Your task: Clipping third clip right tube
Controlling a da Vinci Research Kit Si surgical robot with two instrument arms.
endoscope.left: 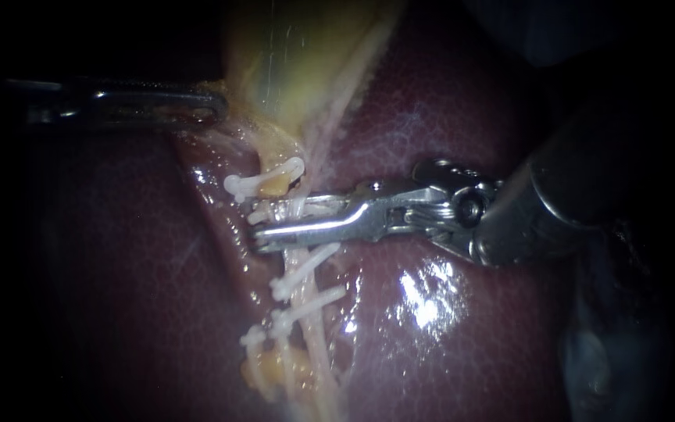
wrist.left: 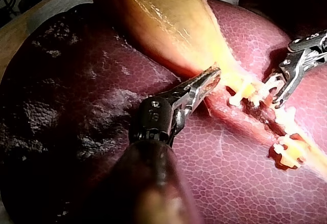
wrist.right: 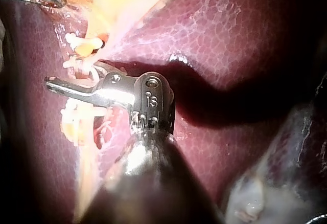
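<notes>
My right instrument (endoscope.left: 263, 227) reaches in across the pale tubes (endoscope.left: 300, 258) that run down from the gallbladder (endoscope.left: 291, 55). Its jaws stand slightly apart with a white clip (endoscope.left: 294, 209) held between them, straddling a tube; which tube I cannot tell. The right wrist view shows the same jaws (wrist.right: 64, 81) around the strands. Other white clips sit above (endoscope.left: 263, 181) and below (endoscope.left: 304, 270) the jaws. My left instrument (endoscope.left: 219, 105) is shut on the gallbladder's lower edge and holds it to the left, as the left wrist view (wrist.left: 214, 74) confirms.
Dark red liver (endoscope.left: 447, 312) lies on both sides of the tubes, wet and shiny on the right. Yellow fatty tissue (endoscope.left: 275, 371) hangs at the lower end of the tubes. My right instrument's thick shaft (endoscope.left: 572, 187) fills the upper right.
</notes>
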